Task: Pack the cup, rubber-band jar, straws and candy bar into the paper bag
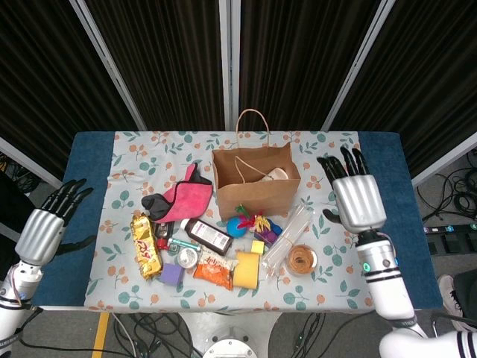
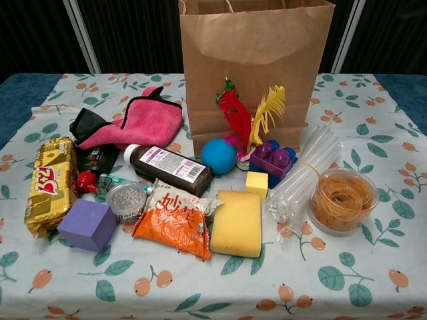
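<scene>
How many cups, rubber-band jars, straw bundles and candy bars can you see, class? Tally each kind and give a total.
Cup: 1, inside the paper bag
Rubber-band jar: 1
Straw bundle: 1
Candy bar: 1
Total: 4

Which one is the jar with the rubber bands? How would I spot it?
Start at the tall paper bag standing on the table. In the chest view, the bundle of clear straws lies on its right, and the rubber-band jar sits right of them. It's the larger round clear tub, full of tan loops.
</scene>
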